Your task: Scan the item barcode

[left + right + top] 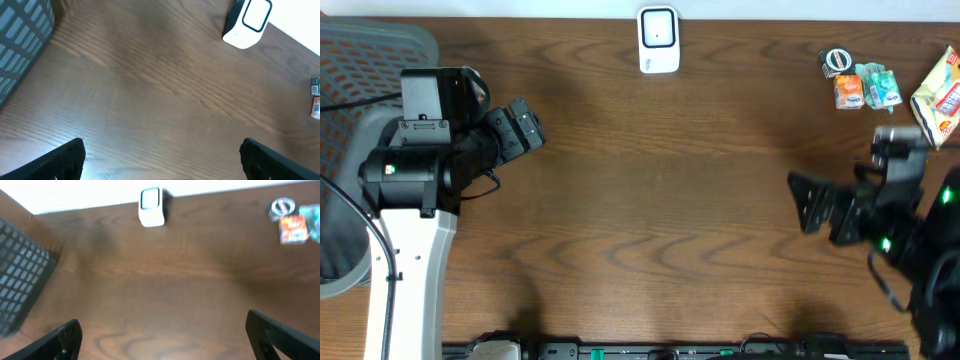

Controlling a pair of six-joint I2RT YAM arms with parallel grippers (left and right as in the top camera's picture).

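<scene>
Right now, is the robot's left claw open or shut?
Open. The left gripper has fingers far apart, only bare table between them.

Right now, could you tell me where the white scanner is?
In the overhead view the white scanner stands mid-width at the far edge of the table, left of the packets at the far right.

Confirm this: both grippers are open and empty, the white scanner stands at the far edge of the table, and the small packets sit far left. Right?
Not quite: the small packets sit far right, as the overhead view shows. The left gripper and right gripper are open and empty, and the white scanner stands at the far edge of the table.
</scene>
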